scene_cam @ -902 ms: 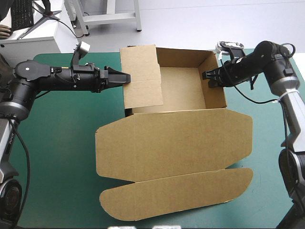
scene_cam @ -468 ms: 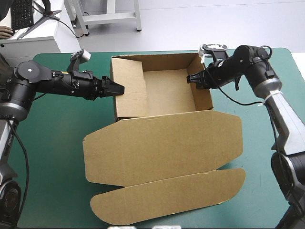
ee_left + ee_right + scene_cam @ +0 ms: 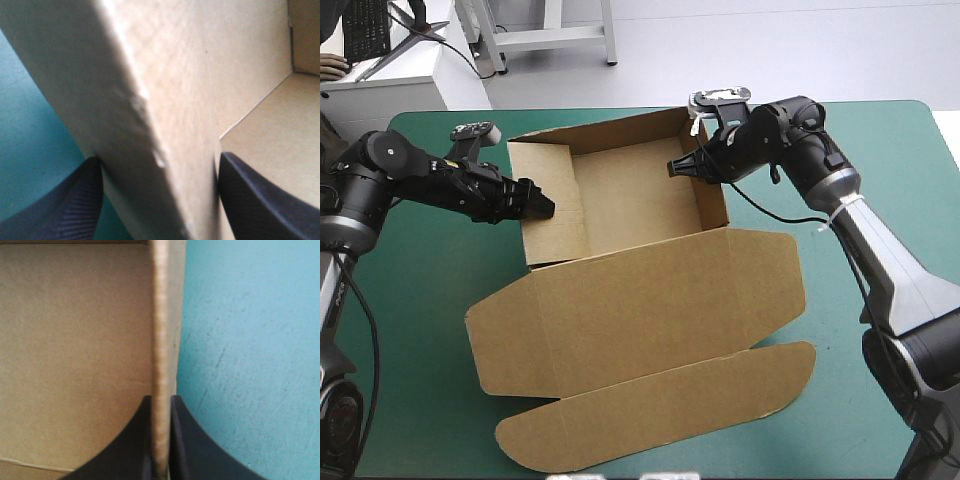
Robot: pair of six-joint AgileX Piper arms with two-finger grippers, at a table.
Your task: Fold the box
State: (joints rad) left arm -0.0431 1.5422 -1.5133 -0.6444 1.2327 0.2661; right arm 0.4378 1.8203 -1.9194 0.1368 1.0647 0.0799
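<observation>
The box (image 3: 620, 300) has just travelled with both arms toward the counter's (image 3: 420, 330) left edge and turned a little on the way, so its open tray now sits left of the middle, the lid (image 3: 640, 290) lying flat on the near side with its long tuck flap (image 3: 660, 405) nearest me. Still unfinished is the left wall (image 3: 560, 190): earlier its panel leaned well in over the tray floor, and now it still does. I read that as the wall not yet being tucked, though the tray has walls up on all sides and the lid open. My left end effector (image 3: 542, 208) comes in low from the left, forearm almost level over the teal-green cover, its black fingers (image 3: 70, 200) apart and straddling that left wall, one outside and one inside the tray (the board fills the gap between them in the left wrist view, though I can't say it is squeezed). The right end effector (image 3: 678, 168) reaches far across from the right, elbow bent and wrist angled down, and its fingers (image 3: 130, 440) are clamped all but together on the top edge of the right wall (image 3: 712, 200) near the far corner, so that is the grip doing the carrying.
</observation>
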